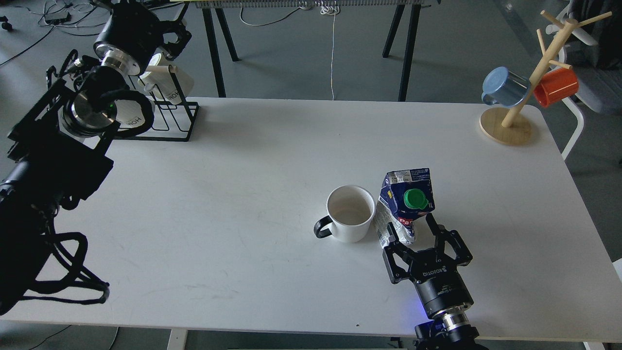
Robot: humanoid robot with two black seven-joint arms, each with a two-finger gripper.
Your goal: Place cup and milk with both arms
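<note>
- The table (252, 160), white and broad, carries everything here; the cup serves as landmark for the rest.
- The left arm (53, 160) rises along the table's left edge, far left of the cup, a thick black mass with cables looped near it.
- The left gripper (167, 36) sits at that arm's top end, far up and left of the cup, above the rack; it is dark and seen end-on, so I cannot tell how its jaws stand.
- The right arm (444, 296) comes in from the near edge, down and right of the cup.
- The right gripper (410, 226) is just right of and slightly nearer than the cup; its jaws are spread apart, one on each side of the milk's lower part, not pressed against it as far as can be seen.
- The mug tree (525, 87), wooden, stands at the table's far right corner, well apart from the cup, with a blue mug (505, 87) and an orange mug (556, 86) hung on it.
- The rack (170, 121), black wire, is far up and left of the cup, at the table's back-left corner.
- The milk (406, 201), a dark blue carton with a green cap (414, 198), stands on the table just right of the cup, touching or nearly so, tilted a little.
- The cup (351, 213), white with a black handle pointing left, stands upright and open on the table, right of centre.
</note>
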